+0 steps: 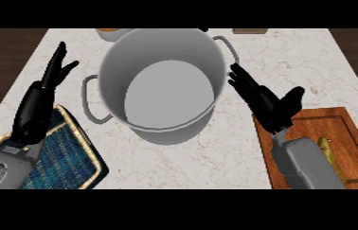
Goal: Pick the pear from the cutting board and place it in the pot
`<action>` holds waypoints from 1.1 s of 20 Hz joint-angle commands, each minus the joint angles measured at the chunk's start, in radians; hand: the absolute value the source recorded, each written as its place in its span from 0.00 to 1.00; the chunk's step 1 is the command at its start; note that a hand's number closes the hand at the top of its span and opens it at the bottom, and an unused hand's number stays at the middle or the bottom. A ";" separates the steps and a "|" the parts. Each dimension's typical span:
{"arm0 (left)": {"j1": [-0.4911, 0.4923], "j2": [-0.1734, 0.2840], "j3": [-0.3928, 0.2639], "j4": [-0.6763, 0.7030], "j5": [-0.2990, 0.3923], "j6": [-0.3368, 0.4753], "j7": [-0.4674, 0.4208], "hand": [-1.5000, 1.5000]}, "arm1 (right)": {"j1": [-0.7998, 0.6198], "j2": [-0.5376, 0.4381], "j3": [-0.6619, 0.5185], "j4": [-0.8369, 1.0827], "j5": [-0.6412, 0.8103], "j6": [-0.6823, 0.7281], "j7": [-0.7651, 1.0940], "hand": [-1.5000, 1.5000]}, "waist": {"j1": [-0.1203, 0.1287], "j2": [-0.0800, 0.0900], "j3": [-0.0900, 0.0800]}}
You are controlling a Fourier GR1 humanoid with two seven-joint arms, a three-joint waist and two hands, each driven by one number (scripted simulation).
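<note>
A large grey pot (164,89) with two side handles stands in the middle of the marble counter, and I see nothing inside it. At the lower right lies a wooden cutting board (311,125). A yellowish pear (328,153) rests on it, partly hidden behind my right forearm. My right hand (265,101) hovers open between the pot's right wall and the board, fingers spread and pointing up-left, holding nothing. At the left edge my left hand (42,99) rests open with its fingers up.
A blue woven mat with a tan rim (67,155) lies at the lower left under my left forearm. An orange object (108,32) peeks out behind the pot at the back. A small brown item (249,31) sits at the far edge.
</note>
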 commanded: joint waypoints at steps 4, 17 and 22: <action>0.059 -0.145 0.032 0.003 0.178 -0.026 0.091 0.50 | 0.074 -0.107 -0.021 -0.037 -0.029 0.164 -0.060 0.00 | -0.027 0.021 -0.028; 0.138 -0.220 0.073 -0.042 0.324 -0.028 0.228 0.50 | 0.381 -0.593 -0.233 -0.329 0.402 0.032 -0.545 0.00 | -0.112 0.006 -0.027; 0.167 -0.227 0.083 -0.064 0.332 -0.045 0.217 0.50 | 0.497 -0.772 -0.347 -0.445 0.448 0.086 -0.442 0.00 | -0.096 0.007 -0.030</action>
